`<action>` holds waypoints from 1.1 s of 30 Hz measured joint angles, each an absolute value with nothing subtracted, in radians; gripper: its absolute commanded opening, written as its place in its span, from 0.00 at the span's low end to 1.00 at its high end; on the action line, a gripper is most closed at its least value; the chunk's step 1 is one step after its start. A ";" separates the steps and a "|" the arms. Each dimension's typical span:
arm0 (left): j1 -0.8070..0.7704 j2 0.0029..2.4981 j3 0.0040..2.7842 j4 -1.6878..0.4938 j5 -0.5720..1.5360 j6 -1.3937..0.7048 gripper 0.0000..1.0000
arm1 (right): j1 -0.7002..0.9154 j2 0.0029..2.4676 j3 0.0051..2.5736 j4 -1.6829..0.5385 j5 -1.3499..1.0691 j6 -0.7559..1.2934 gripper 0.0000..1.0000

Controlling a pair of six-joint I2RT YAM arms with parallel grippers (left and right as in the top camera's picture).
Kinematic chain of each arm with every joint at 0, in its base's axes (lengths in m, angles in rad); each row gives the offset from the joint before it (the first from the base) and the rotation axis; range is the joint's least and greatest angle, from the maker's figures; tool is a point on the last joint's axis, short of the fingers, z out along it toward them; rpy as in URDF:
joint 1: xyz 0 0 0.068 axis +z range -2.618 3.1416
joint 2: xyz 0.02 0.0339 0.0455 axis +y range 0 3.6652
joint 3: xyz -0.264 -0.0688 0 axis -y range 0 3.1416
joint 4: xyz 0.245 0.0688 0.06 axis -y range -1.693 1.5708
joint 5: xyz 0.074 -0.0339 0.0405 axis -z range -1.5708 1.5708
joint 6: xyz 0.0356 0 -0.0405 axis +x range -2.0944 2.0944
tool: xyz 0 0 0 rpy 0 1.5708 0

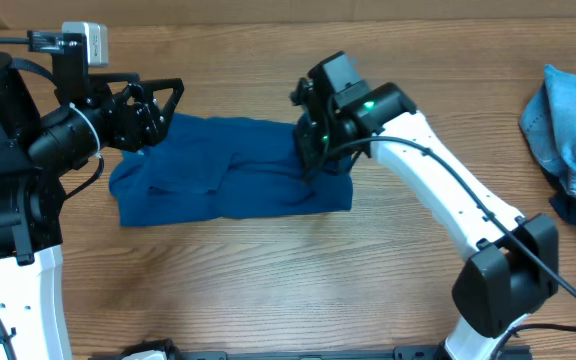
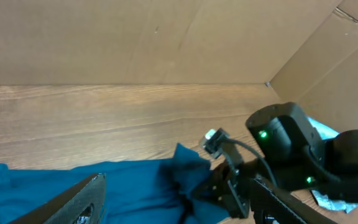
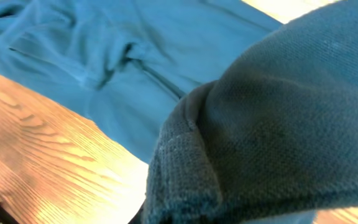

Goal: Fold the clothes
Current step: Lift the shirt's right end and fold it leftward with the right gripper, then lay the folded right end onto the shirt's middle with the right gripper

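Overhead: the blue shirt (image 1: 228,185) is laid on the desk (image 1: 268,280), long axis left to right. Its right end is pinched by the right gripper (image 1: 313,160), and the left gripper (image 1: 168,105) is held spread over its left end.
Left wrist: the shirt is seen just below.
Right wrist: bunched cloth is seen close up.

deep-blue knit shirt (image 1: 228,180), rumpled, spread lengthwise, right end bunched up

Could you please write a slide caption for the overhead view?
Right gripper pinches blue shirt; open left gripper over its other end.
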State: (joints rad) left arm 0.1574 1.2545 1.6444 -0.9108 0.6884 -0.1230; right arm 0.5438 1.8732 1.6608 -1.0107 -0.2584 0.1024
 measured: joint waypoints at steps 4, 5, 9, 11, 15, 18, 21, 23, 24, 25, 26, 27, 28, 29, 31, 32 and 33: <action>0.157 1.254 1.644 -0.912 0.688 -0.123 0.78 | 0.591 1.894 1.661 -0.952 -0.262 0.131 0.04; 0.157 1.254 1.644 -0.913 0.688 -0.123 0.78 | 0.601 1.903 1.661 -0.942 -0.263 0.138 0.04; 0.157 1.254 1.644 -0.917 0.689 -0.123 0.79 | 0.626 1.949 1.661 -0.927 -0.270 0.164 0.04; 0.157 1.254 1.644 -0.917 0.689 -0.123 0.79 | 0.631 1.984 1.662 -0.926 -0.274 0.169 0.04; 0.157 1.253 1.644 -0.918 0.689 -0.123 0.79 | 0.638 2.041 1.662 -0.925 -0.288 0.181 0.13; 0.157 1.252 1.644 -0.919 0.689 -0.123 0.79 | 0.647 2.058 1.662 -0.906 -0.298 0.188 0.35; 0.157 1.252 1.644 -0.919 0.689 -0.123 0.79 | 0.672 2.060 1.662 -0.870 -0.310 0.188 0.44; 0.157 1.252 1.644 -0.920 0.689 -0.123 0.79 | 0.682 2.060 1.662 -0.852 -0.315 0.191 0.52; 0.157 1.252 1.644 -0.919 0.689 -0.123 0.80 | 0.685 2.060 1.662 -0.843 -0.319 0.187 0.55; 0.157 1.252 1.644 -0.920 0.689 -0.123 0.80 | 0.687 2.060 1.662 -0.838 -0.323 0.187 0.56; 0.157 1.252 1.644 -0.920 0.689 -0.123 0.80 | 0.688 2.060 1.662 -0.834 -0.328 0.187 0.59; 0.157 1.252 1.644 -0.920 0.689 -0.123 0.80 | 0.688 2.060 1.662 -0.830 -0.329 0.189 0.61; 0.157 1.252 1.644 -0.920 0.689 -0.123 0.80 | 0.688 2.060 1.662 -0.823 -0.332 0.188 0.63; 0.157 1.252 1.644 -0.920 0.689 -0.123 0.80 | 0.688 2.060 1.662 -0.820 -0.333 0.190 0.65; 0.157 1.252 1.644 -0.920 0.689 -0.123 0.80 | 0.688 2.060 1.662 -0.803 -0.337 0.192 0.65; 0.157 1.252 1.644 -0.920 0.689 -0.123 0.80 | 0.688 2.060 1.662 -0.791 -0.338 0.190 0.65; 0.157 1.252 1.644 -0.920 0.689 -0.123 0.80 | 0.688 2.060 1.662 -0.780 -0.340 0.189 0.65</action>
